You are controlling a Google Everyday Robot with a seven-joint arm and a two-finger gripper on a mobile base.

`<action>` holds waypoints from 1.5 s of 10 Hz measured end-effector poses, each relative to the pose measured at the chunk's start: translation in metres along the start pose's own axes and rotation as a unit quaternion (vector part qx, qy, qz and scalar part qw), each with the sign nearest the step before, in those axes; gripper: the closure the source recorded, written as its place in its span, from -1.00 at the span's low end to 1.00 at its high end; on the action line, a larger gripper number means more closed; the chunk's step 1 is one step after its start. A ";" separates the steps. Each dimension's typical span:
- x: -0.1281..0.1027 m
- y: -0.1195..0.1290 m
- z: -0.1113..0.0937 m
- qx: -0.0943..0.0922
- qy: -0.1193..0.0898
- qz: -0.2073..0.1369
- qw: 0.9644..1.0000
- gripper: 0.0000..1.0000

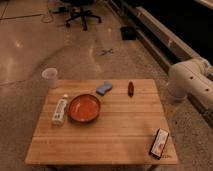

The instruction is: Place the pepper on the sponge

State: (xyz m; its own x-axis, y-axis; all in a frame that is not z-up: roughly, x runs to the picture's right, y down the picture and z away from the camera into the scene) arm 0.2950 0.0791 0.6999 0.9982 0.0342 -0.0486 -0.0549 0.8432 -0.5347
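The pepper is a small dark red-brown object lying near the far right part of the wooden table. The light-blue sponge lies a short way to its left, near the far edge, apart from it. A white arm segment shows at the right, beyond the table's right edge. The gripper itself is in view there.
An orange-red bowl sits left of centre. A white labelled bottle lies on its side at the left. A white cup stands at the far left corner. A dark packet rests at the near right corner. An office chair stands behind.
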 end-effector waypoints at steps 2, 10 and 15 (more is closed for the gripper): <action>-0.002 -0.005 0.000 0.002 -0.001 -0.002 1.000 -0.30; 0.001 -0.015 0.002 0.001 -0.002 0.000 1.000 -0.30; 0.002 -0.022 0.006 -0.001 -0.003 0.002 1.000 -0.30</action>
State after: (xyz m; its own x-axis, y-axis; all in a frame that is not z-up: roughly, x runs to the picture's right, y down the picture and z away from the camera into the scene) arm 0.2984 0.0642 0.7169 0.9981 0.0410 -0.0458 -0.0591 0.8425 -0.5354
